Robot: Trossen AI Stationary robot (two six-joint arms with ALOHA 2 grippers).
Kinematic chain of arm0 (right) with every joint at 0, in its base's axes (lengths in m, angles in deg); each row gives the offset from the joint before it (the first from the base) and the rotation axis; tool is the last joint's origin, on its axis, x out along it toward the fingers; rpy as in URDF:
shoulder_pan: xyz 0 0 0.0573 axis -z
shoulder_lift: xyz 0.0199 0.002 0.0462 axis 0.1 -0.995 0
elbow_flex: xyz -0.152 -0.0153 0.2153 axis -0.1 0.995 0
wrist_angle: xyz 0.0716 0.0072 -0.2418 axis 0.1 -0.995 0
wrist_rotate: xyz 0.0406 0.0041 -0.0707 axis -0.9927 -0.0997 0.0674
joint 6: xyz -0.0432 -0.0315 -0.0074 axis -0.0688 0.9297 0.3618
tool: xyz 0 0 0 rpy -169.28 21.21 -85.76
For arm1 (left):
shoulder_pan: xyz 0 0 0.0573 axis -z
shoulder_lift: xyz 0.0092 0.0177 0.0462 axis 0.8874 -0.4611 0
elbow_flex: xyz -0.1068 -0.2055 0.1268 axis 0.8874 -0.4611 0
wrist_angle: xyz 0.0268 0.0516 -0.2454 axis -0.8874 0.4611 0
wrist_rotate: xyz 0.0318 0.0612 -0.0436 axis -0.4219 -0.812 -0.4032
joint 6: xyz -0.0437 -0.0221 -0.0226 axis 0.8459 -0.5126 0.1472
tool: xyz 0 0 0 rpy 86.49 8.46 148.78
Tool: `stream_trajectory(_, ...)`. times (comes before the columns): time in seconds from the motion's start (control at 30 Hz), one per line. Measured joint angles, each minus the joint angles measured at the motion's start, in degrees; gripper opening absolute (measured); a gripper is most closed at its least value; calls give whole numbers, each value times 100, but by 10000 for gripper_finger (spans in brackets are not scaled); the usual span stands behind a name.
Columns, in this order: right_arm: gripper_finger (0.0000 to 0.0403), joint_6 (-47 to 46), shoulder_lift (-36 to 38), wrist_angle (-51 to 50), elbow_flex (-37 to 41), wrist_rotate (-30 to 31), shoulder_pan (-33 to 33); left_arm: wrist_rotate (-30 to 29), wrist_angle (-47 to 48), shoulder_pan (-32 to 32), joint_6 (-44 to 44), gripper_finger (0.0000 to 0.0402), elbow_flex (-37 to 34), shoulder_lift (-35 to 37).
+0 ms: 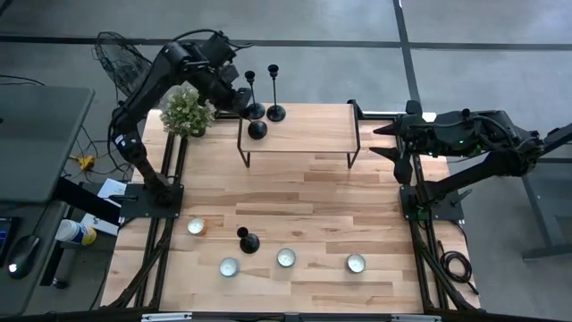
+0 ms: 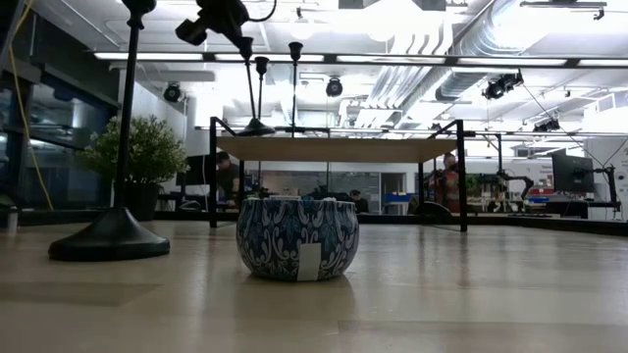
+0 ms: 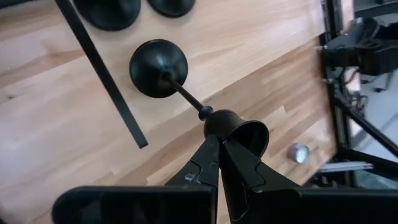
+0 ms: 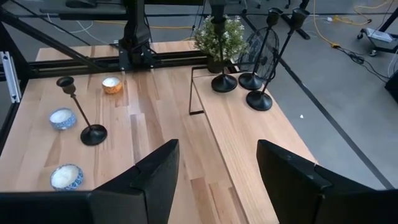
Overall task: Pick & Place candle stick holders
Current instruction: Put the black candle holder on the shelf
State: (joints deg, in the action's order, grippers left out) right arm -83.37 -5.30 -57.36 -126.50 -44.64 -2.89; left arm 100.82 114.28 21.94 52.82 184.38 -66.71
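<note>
Left gripper (image 3: 219, 146) pinches matte-black candlestick's cup rim

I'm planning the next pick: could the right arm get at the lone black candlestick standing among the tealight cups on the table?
Probably yes. The right gripper is open and empty, and the candlestick stands clear of the tealight cups, though far across.

Matte-black candle stick holders (image 1: 257, 129) stand on a pale wood table (image 1: 313, 206) — blond planks. One tealight cup (image 2: 297, 237) wears a blue-and-white floral pattern; another (image 4: 112, 85) is copper-orange. The potted plant (image 1: 187, 111) is green with whitish flecks — both arms dark.
</note>
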Motion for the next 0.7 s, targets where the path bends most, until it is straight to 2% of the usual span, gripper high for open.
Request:
stream_trajectory(0.3, 208, 119, 2, 0, 0, 0, 0, 161, -3, -110, 52, 0, 0, -11)
stream_trajectory(0.57, 208, 132, 0, 0, 0, 0, 1, -246, -5, -115, 233, 0, 0, -11)
stream_trajectory(0.7, 208, 167, 0, 0, 0, 0, 0, -260, -5, -113, 262, 0, 0, -11)
